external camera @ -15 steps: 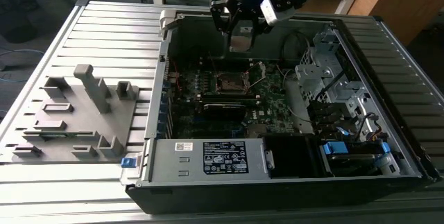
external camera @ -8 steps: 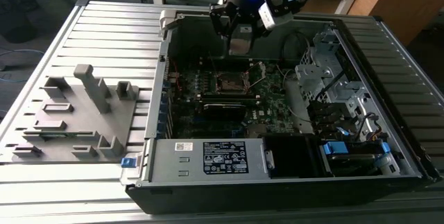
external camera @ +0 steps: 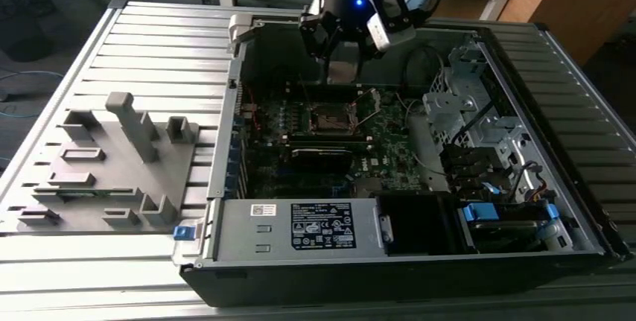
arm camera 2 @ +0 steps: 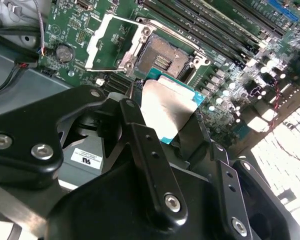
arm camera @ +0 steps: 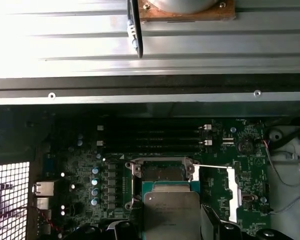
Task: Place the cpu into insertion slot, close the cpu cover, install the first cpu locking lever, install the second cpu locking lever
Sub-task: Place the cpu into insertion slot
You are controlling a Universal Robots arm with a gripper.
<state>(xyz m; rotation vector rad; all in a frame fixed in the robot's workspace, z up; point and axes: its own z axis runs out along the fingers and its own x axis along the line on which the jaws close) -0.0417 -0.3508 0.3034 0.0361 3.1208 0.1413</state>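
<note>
Closest to the wrist cameras, the gripper (arm camera 2: 165, 122) has its two black fingers (arm camera 2: 140, 135) pressed against opposite edges of the cpu (arm camera 2: 167, 105). It is gripped flat, silver face showing, with a green rim visible along one side

In the first wrist view the cpu (arm camera: 171, 212) hangs over the edge of the insertion slot (arm camera: 162, 172) nearest the gripper. Contact between the two cannot be confirmed

Insertion slot (arm camera 2: 162, 57): uncovered, dark centre exposed inside its metal frame

Cpu cover (arm camera 2: 96, 47): stands open beside the slot, on the side toward the coin battery (arm camera 2: 64, 52). In the first wrist view the cpu cover (arm camera: 232, 195) shows as a pale strip next to the slot

Beyond the slot, long black memory slots (arm camera: 150, 137) run across the board toward the case wall

In the exterior view the gripper (external camera: 343, 75) hangs inside the open computer case (external camera: 398, 284) close to its far edge, just past the insertion slot (external camera: 326, 120). The case lies on a slatted metal table (external camera: 169, 38), and a grey moulded tray (external camera: 109, 164) sits beside it at the exterior view's left
</note>
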